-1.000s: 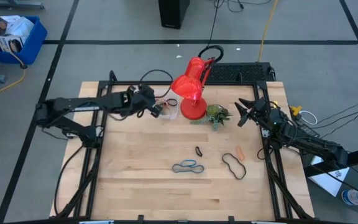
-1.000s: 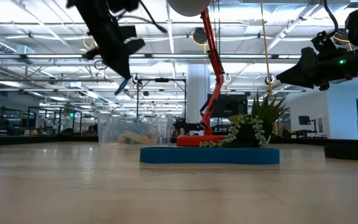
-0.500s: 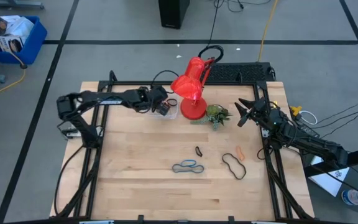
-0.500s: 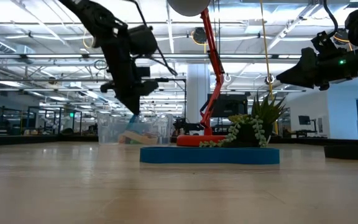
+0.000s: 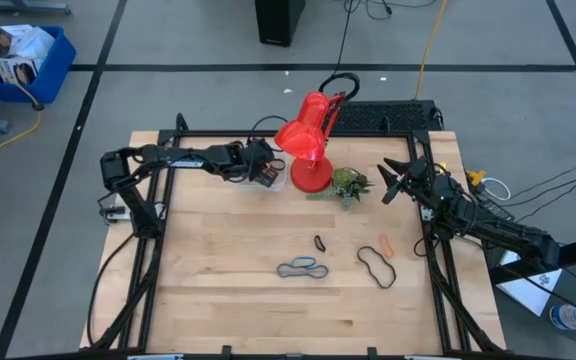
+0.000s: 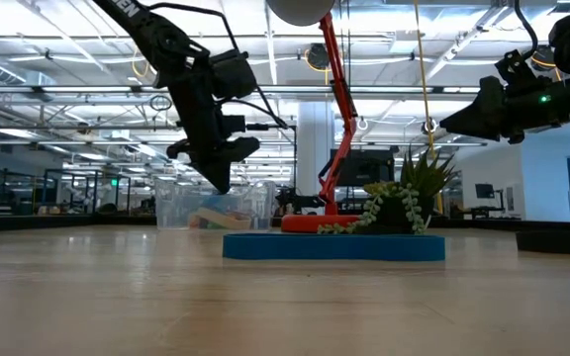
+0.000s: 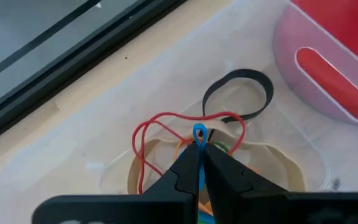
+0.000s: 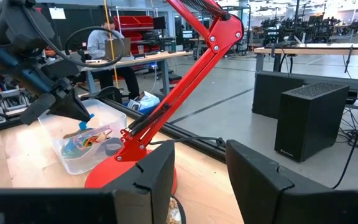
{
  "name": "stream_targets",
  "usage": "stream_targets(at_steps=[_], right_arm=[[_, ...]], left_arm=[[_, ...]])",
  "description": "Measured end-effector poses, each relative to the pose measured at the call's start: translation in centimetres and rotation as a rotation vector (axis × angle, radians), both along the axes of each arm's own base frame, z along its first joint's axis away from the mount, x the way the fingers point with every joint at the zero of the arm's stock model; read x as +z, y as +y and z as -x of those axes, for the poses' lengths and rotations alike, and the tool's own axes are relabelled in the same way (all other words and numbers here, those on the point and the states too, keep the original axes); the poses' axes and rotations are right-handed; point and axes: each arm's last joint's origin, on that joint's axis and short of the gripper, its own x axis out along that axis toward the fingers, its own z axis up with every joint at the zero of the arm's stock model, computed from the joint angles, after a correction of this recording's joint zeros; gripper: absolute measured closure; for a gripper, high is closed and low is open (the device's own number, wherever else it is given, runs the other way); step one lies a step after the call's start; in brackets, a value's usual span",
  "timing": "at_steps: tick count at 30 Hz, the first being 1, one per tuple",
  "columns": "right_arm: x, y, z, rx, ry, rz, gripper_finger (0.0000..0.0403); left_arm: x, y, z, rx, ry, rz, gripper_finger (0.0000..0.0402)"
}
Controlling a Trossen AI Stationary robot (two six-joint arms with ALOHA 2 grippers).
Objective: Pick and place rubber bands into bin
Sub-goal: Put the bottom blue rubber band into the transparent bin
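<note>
Over the bin our left gripper pinches a blue rubber band; next we release. Right gripper gapes idle.

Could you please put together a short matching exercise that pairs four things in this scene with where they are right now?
Things:
1. blue rubber band
2. black rubber band
3. left claw
4. right claw

Places:
A. loose on the table, near the right arm
B. pinched in the left claw
C. waiting open beside the plant
D. over the bin

Pairs: 1-B, 2-A, 3-D, 4-C
</note>
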Motion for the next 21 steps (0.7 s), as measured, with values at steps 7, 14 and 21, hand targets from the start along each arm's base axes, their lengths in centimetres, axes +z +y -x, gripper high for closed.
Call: stream_targets(at_steps=[7,14,21], right_arm=[[0.0,0.0,0.0,-0.001,0.0,0.0,0.0261],[-0.01,0.0,0.0,-0.001,0.001,0.0,0.0261],[-0.01,0.0,0.0,-0.001,0.001,0.0,0.0261]], left_arm=[[-0.02,0.0,0.04,0.019,-0.008,0.008,0.0371],[-0.11,-0.06,0.18,0.02,0.009,0.016,0.037],[-0.14,-0.18,0.19,-0.014,0.034,0.007,0.037]])
